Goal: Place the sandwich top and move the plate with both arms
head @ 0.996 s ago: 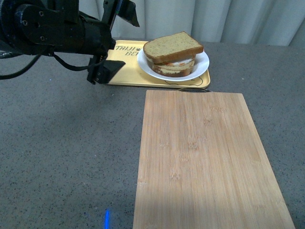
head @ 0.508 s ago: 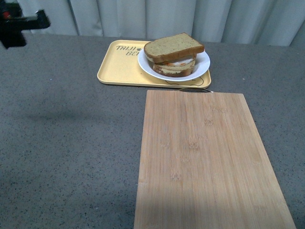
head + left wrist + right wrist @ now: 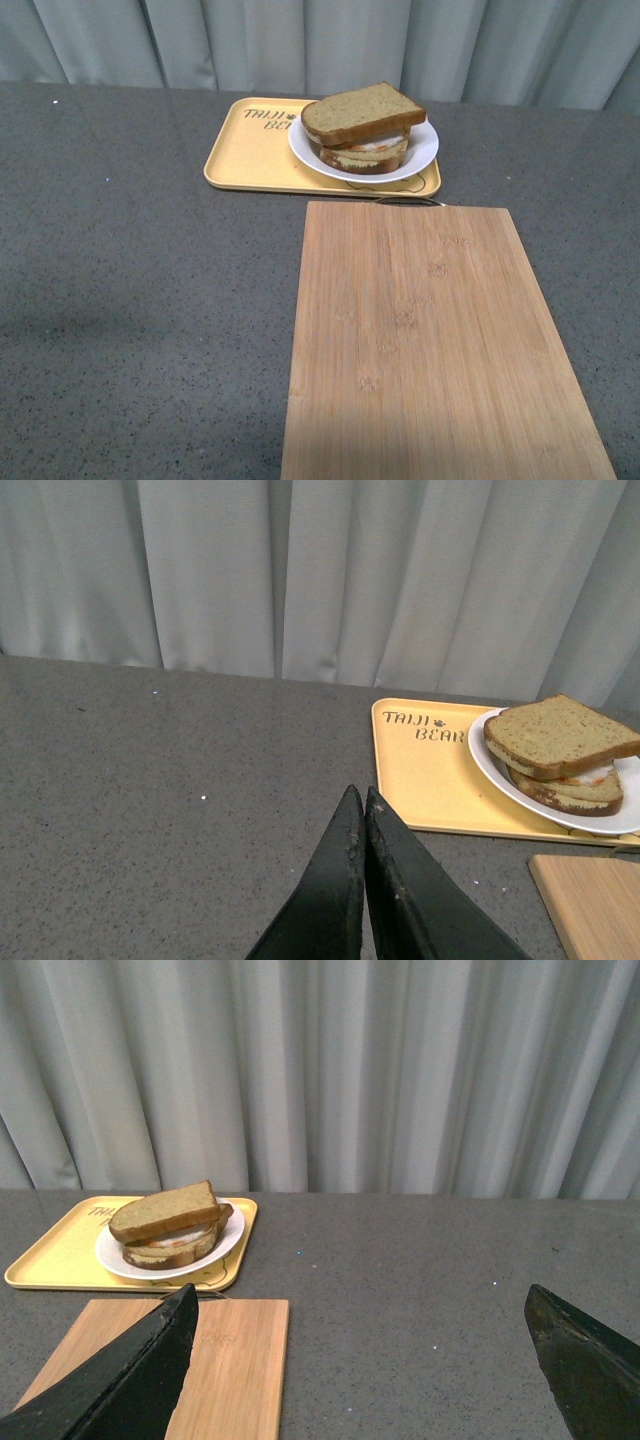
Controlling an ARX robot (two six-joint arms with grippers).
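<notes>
Board point(image 3: 430, 340) pale grained wood; plate point(image 3: 420, 150) glossy white; tray point(image 3: 250, 155) smooth yellow plastic; tabletop point(image 3: 140, 290) speckled matt.

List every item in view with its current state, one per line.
Sandwich top: resting on the stacked sandwich.
Plate: on the tray, holding the sandwich.
Tray: flat on the table.
Board: bare, nearer than the tray.
Left gripper: shut, holding nothing.
Right gripper: open, holding nothing.

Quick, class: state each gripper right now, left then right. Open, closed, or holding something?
Left gripper: closed, fingers pressed together, holding nothing.
Right gripper: open wide, holding nothing.
</notes>
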